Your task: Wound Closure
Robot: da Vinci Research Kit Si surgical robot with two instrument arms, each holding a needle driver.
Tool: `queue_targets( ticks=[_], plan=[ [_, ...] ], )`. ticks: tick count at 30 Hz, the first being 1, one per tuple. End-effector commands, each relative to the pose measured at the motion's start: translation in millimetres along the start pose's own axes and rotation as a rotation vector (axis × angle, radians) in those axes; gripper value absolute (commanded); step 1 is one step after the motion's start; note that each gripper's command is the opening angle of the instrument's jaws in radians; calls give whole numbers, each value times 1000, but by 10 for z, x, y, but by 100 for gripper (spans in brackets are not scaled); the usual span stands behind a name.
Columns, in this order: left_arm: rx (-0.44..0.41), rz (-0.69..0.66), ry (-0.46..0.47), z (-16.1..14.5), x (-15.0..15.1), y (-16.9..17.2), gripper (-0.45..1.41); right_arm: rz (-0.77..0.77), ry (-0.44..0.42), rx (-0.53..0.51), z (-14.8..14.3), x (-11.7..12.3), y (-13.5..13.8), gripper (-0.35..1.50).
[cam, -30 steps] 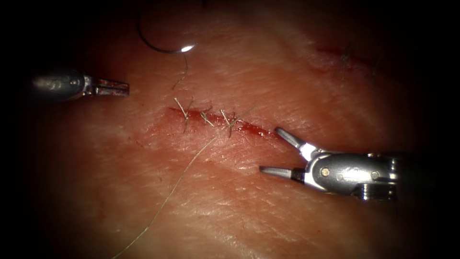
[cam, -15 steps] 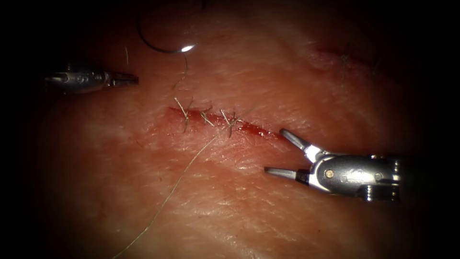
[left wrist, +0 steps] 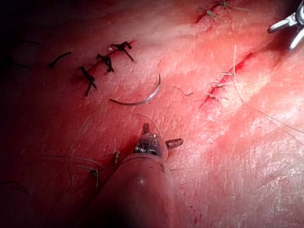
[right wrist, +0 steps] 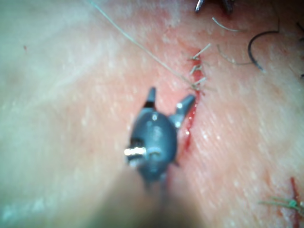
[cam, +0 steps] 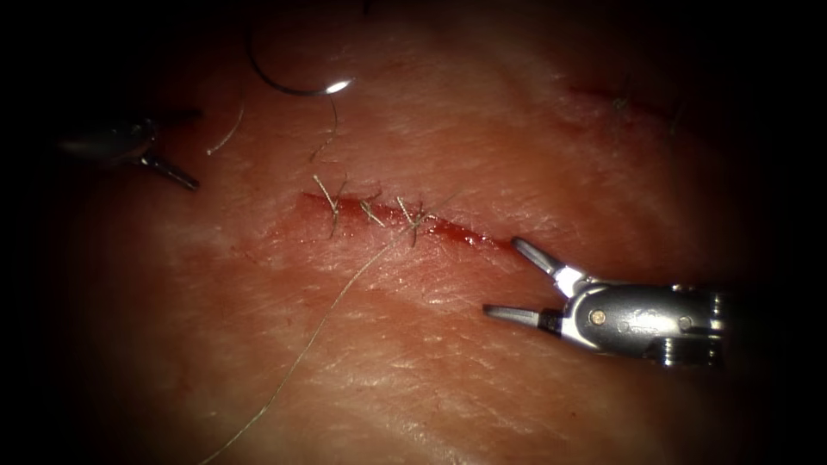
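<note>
The right arm's tool sits nearest, at the right end of the cut, its fingers spread wide and holding nothing; the upper one points toward the cut's red end, the lower lies over the tissue just below it. In the right wrist view the same tool shows both fingers splayed beside the cut. A long thread runs from the stitched part of the cut down across the tissue, free of both tools. Farther off, the left arm's tool hangs left of the cut, its fingers parted and empty. Beyond, the needle lies loose on the tissue above the cut's left end, held by neither tool.
</note>
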State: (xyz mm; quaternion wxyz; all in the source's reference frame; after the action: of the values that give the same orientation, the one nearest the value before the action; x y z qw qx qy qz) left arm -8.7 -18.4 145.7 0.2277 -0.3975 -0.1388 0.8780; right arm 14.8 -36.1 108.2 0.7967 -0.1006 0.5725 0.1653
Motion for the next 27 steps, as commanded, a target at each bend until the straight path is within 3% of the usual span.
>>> queue_targets(
  ticks=[1, 6, 11, 12, 17, 27],
  plan=[
    [-6, -4, -1, 3, 2, 1, 103, 3, 2, 3, 5, -7, -6, 148],
    [-26, -33, -13, -19, 32, 6, 104, 5, 2, 1, 6, -12, -7, 148],
    [-6, -10, 37, -7, 74, 2, 68, 11, 3, -2, 7, -14, -6, 148],
    [1, -13, 36, -3, 78, 1, 68, 11, 3, -2, 7, -14, -6, 148],
    [15, -17, -1, 23, 87, -10, 79, 19, 5, -3, 6, -12, -5, 148],
    [31, 32, -87, 64, 70, -30, 68, 24, 3, -3, 5, -8, 0, 148]
  ],
)
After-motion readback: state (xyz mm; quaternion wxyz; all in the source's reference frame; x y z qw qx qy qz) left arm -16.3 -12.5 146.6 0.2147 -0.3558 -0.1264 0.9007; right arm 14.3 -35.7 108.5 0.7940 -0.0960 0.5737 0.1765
